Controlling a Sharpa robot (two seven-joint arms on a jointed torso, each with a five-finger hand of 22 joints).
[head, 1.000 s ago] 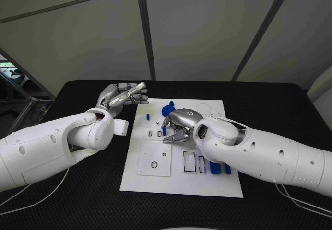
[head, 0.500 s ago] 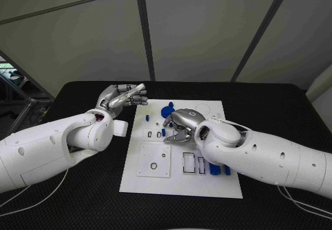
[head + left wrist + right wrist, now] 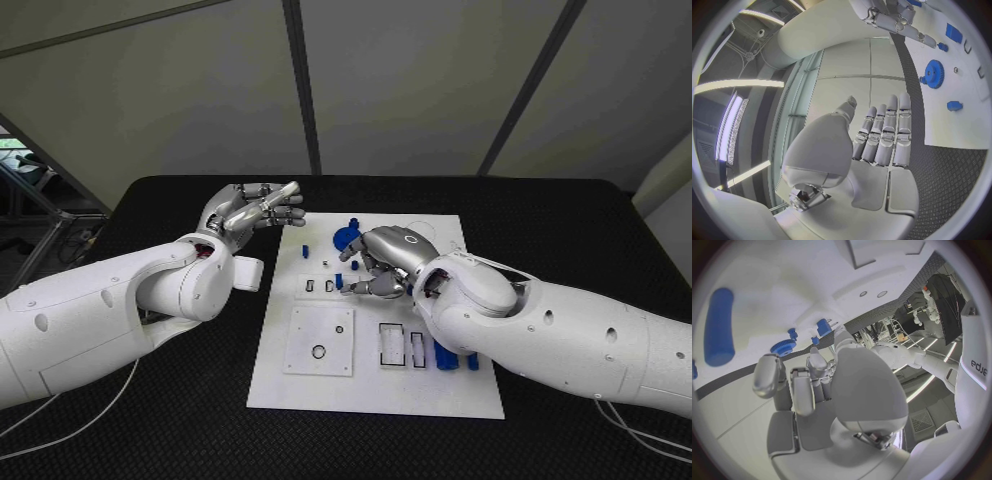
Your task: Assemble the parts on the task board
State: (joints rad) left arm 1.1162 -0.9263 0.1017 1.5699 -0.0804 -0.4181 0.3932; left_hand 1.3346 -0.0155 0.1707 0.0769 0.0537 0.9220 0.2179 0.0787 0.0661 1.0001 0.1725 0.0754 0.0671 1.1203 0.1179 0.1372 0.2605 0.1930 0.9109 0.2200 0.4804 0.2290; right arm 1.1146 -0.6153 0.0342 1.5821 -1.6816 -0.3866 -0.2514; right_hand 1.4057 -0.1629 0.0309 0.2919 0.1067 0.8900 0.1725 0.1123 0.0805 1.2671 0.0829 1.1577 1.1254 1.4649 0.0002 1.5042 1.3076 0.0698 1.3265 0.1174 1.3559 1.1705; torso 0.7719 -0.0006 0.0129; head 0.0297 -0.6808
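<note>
The white task board (image 3: 378,385) lies mid-table. My right hand (image 3: 381,262) hovers over its far middle with fingers curled down beside a small blue part (image 3: 342,279); whether it holds anything is unclear. In the right wrist view the curled right hand (image 3: 811,385) faces a blue gear (image 3: 784,346) and a small blue part (image 3: 823,326). The blue gear (image 3: 351,237) sits just beyond the hand. My left hand (image 3: 257,212) is raised off the board's far left corner, fingers straight and empty; in its own wrist view the left hand (image 3: 879,135) is beside the board (image 3: 961,127).
A small blue part (image 3: 307,248) stands near the board's left edge. Two blue bars (image 3: 449,356) lie by the rectangular slots (image 3: 392,343) near my right forearm. A square plate with a ring (image 3: 320,340) sits on the board's left half. Black table (image 3: 173,420) surrounds the board.
The camera has shifted a little. My right hand has edged slightly toward the board's far side, still curled. The left hand stays raised and empty.
</note>
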